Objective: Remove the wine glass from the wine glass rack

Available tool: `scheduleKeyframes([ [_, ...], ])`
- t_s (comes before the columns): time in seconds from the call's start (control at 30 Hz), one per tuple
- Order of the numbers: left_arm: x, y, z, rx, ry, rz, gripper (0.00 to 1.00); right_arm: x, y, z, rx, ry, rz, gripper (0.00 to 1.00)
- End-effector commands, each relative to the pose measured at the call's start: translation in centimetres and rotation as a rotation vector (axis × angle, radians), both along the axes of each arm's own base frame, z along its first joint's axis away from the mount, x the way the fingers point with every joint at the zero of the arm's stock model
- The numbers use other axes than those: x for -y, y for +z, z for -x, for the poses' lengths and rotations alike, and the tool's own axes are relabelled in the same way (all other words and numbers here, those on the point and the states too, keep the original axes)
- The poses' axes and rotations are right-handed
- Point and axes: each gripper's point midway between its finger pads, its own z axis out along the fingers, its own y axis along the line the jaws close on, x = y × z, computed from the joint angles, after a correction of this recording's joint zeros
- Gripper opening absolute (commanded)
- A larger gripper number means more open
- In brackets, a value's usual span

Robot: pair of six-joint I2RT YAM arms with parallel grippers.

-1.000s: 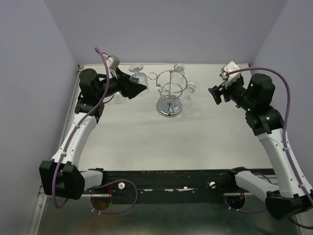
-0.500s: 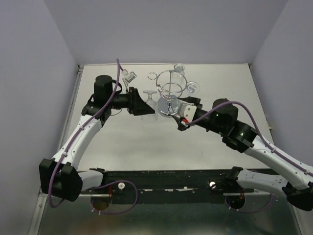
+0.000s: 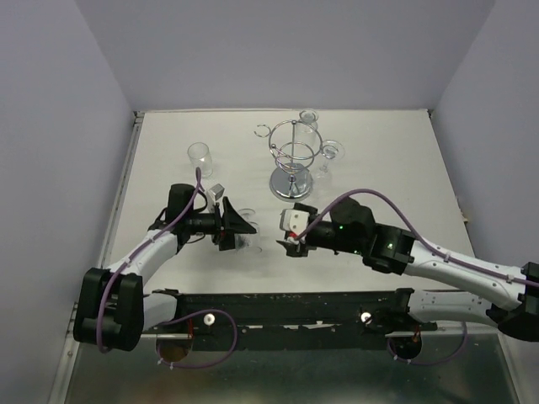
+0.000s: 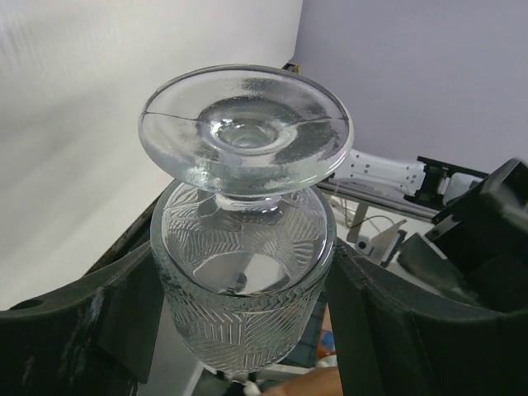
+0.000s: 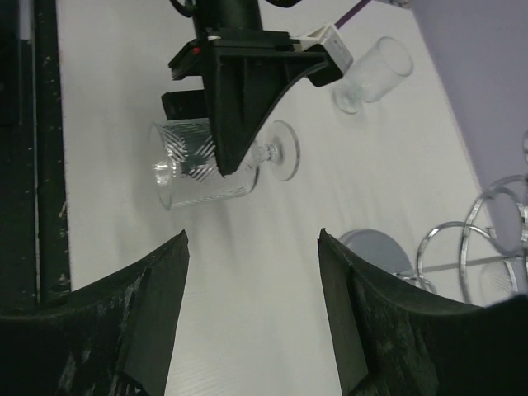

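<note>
Clear patterned wine glass (image 4: 243, 272) held well apart from the shiny chrome wire rack (image 3: 291, 160).
Left gripper (image 3: 236, 229) clasps its bowl over the white table (image 3: 379, 151); right gripper (image 3: 290, 240) stands wide, empty, just beside.

Pose: left arm (image 3: 139, 252) bent at the elbow, forearm level and pointing right. The left gripper (image 3: 237, 229) is clamped on the bowl of the wine glass (image 4: 243, 272), one finger on each side, glass lying sideways. The right arm (image 3: 438, 265) is stretched low and leftward, wrist aimed at the left gripper. The right gripper (image 3: 289, 242) has its jaws apart with nothing between them, near the left one but not touching it.
</note>
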Motion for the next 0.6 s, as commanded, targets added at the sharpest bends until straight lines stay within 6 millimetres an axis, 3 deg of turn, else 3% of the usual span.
scheduleKeyframes([
  [0.0,0.0,1.5,-0.2,-0.038,0.033,0.083,0.0,-1.5,-4.0,0.7,-0.114,-0.052,0.06,0.69],
  [0.1,-0.4,0.3,-0.6,-0.14,0.074,0.083,0.0,-2.6,-5.5,0.5,-0.158,-0.08,0.061,0.68],
  [0.23,-0.8,-1.4,-1.0,-0.343,0.139,0.064,0.0,-4.1,-6.6,1.8,-0.153,-0.022,0.075,0.65],
  [0.43,-0.9,-2.5,-1.1,-0.504,0.181,0.026,0.0,-5.3,-6.5,1.0,-0.257,-0.131,0.023,0.61],
  [0.57,-0.9,-2.8,-1.3,-0.633,0.217,0.014,0.0,-6.3,-7.6,0.8,-0.322,-0.163,0.031,0.59],
])
